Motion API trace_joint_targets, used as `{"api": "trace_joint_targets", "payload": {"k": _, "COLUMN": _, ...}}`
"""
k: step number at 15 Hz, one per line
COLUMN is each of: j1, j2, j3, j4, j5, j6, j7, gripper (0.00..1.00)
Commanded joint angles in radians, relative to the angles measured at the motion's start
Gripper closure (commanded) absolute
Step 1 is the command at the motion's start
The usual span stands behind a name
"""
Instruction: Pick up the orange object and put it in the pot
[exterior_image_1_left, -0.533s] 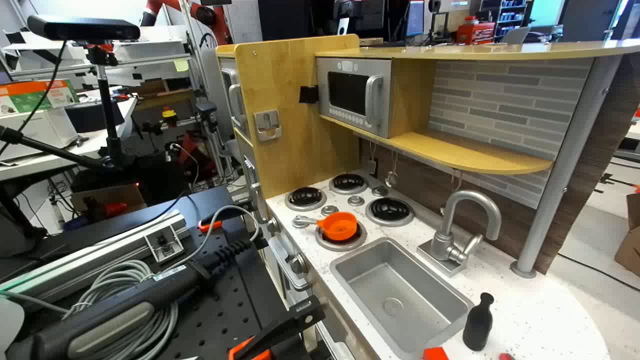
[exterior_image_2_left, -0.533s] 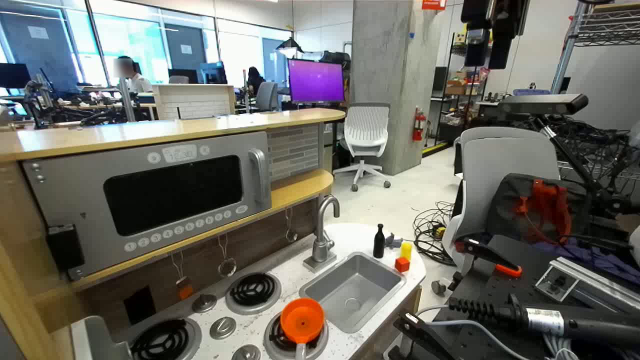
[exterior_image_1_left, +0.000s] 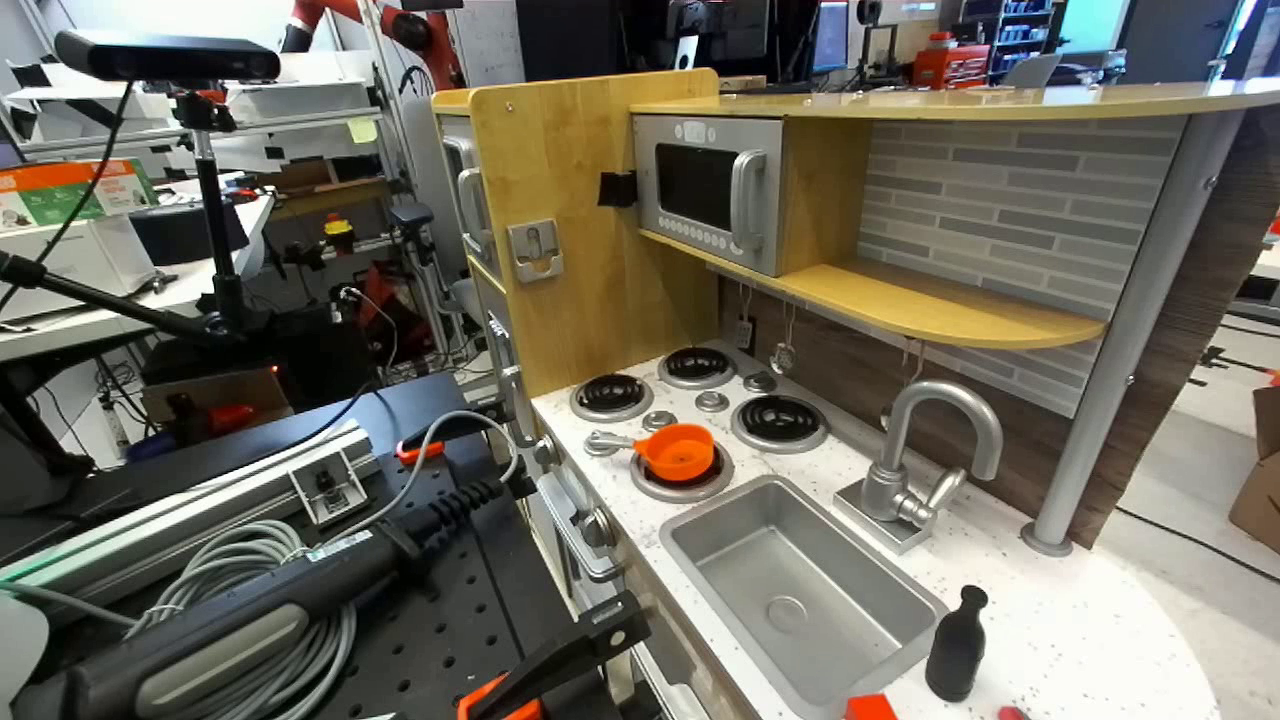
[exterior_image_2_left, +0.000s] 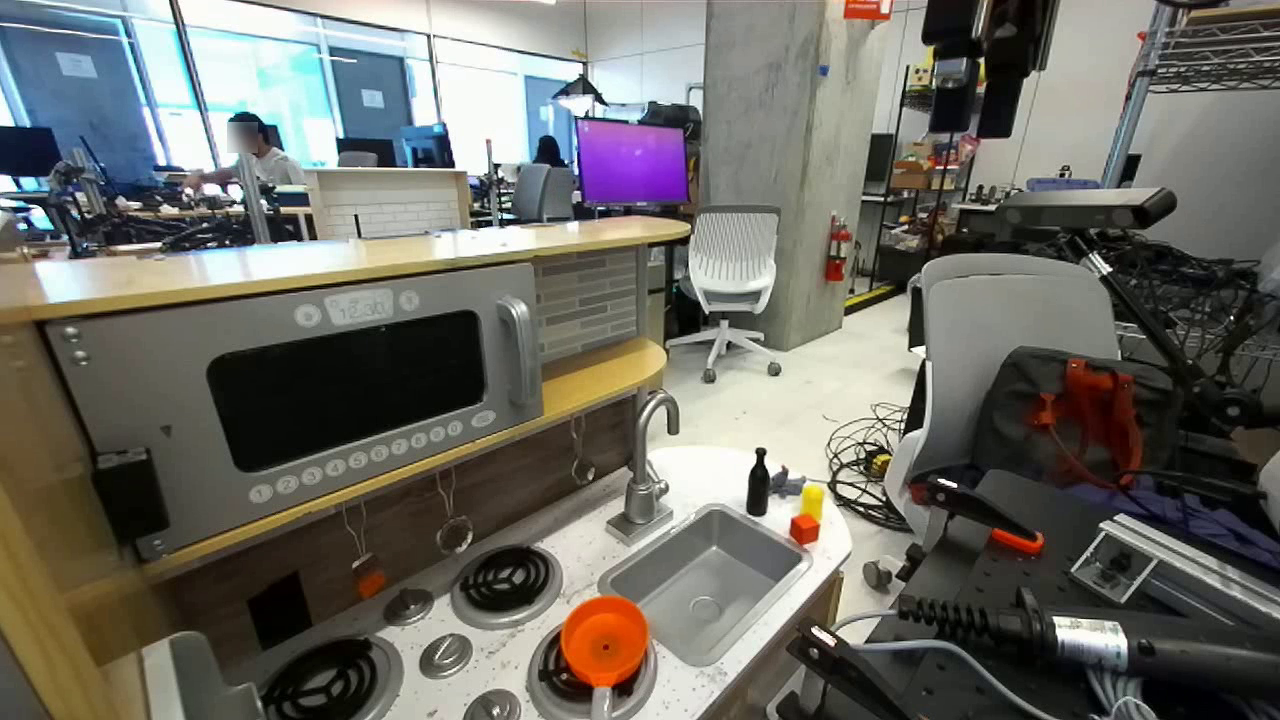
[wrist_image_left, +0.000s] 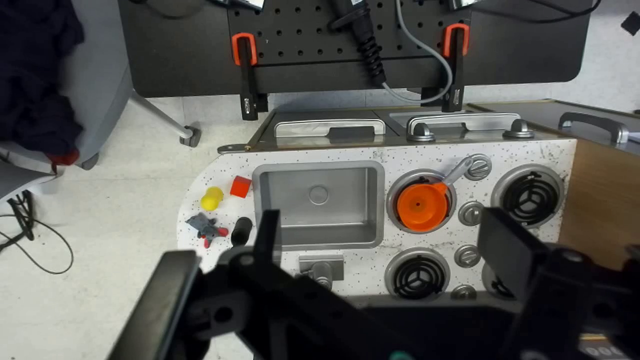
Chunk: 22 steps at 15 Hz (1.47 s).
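The orange object looks like a small red-orange block (wrist_image_left: 240, 186) on the white counter beside the sink's end. It shows in an exterior view (exterior_image_2_left: 804, 529) and, cut by the bottom edge, in an exterior view (exterior_image_1_left: 870, 708). The round orange pot (wrist_image_left: 422, 207) sits on a burner, its grey handle angled outward. It shows in both exterior views (exterior_image_1_left: 678, 450) (exterior_image_2_left: 604, 640); no object is seen inside it. My gripper (wrist_image_left: 384, 215) is open and empty, high above the counter, its fingers spread wide. Part of it hangs at the top of an exterior view (exterior_image_2_left: 980, 95).
The grey sink (wrist_image_left: 320, 242) lies between block and pot, with a faucet (exterior_image_1_left: 935, 440) behind it. A black bottle (wrist_image_left: 242, 231), a yellow toy (wrist_image_left: 212, 198) and a grey-red toy (wrist_image_left: 206, 227) stand near the block. A shelf (exterior_image_1_left: 940, 300) and microwave (exterior_image_1_left: 708, 190) overhang the counter.
People in the background have shifted a little. The gripper, the block and the pot look unchanged.
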Motion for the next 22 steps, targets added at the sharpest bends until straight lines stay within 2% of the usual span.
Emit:
{"api": "trace_joint_targets", "payload": {"k": 1, "j1": 0.003, "j2": 0.000, "j3": -0.002, "j4": 0.002, "j5": -0.001, "j6": -0.002, "j7": 0.001, "gripper": 0.00}}
{"api": "trace_joint_targets", "payload": {"k": 19, "j1": 0.003, "j2": 0.000, "j3": -0.002, "j4": 0.002, "j5": -0.001, "j6": -0.002, "j7": 0.001, "gripper": 0.00}}
{"api": "trace_joint_targets", "payload": {"k": 22, "j1": 0.004, "j2": 0.033, "j3": -0.003, "j4": 0.015, "j5": 0.009, "j6": 0.013, "j7": 0.008, "gripper": 0.00}}
